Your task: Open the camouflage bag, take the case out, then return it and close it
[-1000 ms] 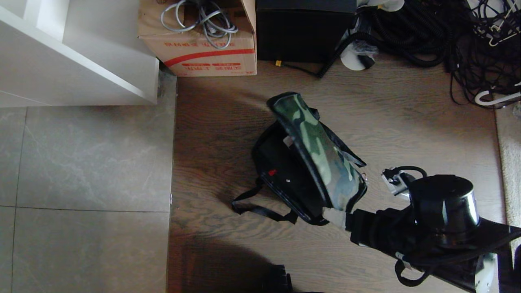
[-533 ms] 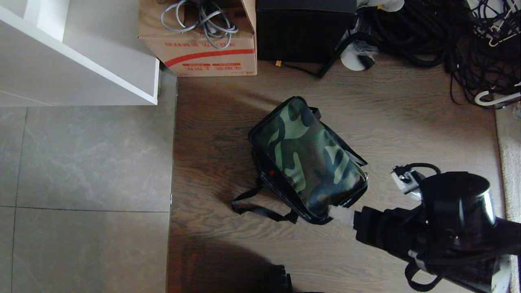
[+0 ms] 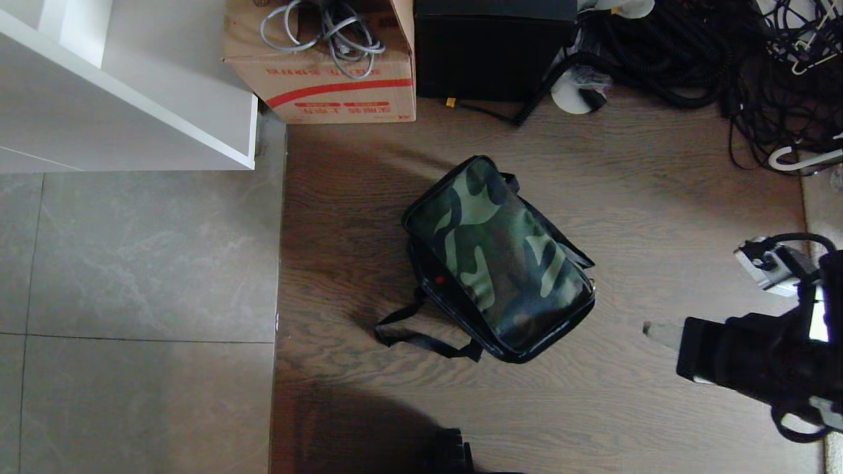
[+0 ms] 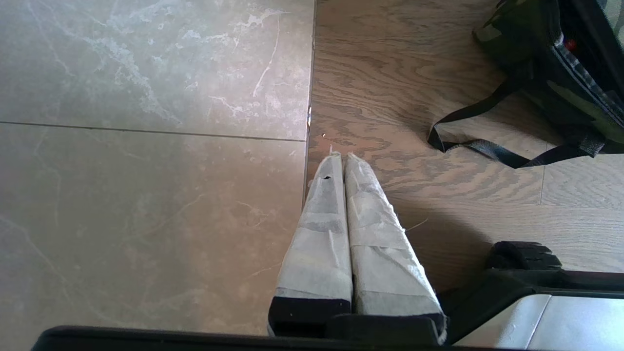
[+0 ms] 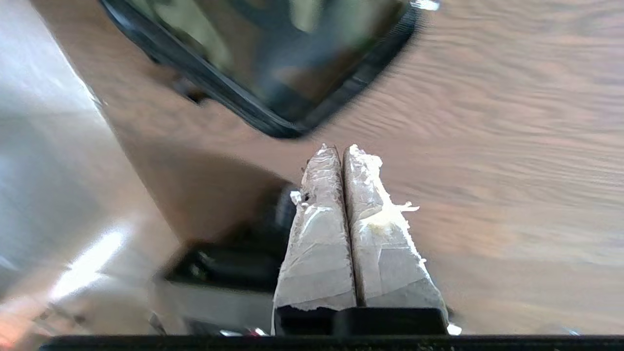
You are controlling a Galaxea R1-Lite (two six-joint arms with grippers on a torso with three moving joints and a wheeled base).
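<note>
Bag: I see the camouflage bag (image 3: 498,257) at the centre of the head view, lying on wood floor (image 3: 658,197), lid down flat over the body. A black strap (image 3: 421,336) trails from its lower left corner.
Case: not visible to me; I judge it is inside the shut bag. A small red dot shows at the bag's left edge, which may be its knob.
Right gripper: right gripper (image 3: 649,328) is at the lower right of the head view, apart from the bag, wrapped fingers pressed together and holding nothing.
Left gripper: left gripper (image 4: 340,156) has its fingers together too, empty, pointing at the seam between tile (image 4: 146,146) and wood; it is out of the head view.
Stage: my judgement is that the task is at or near its end.
Risk: I cannot tell whether the zipper is run round; if not, the lid could gape when the bag is lifted. The loose strap could snag a finger passing low.
Open room: bare wood right of and below the bag; bare tile at the left.
Edges: cardboard box (image 3: 323,66), black box (image 3: 490,52) and cables (image 3: 724,52) crowd the top; a white cabinet (image 3: 118,99) fills the upper left.
</note>
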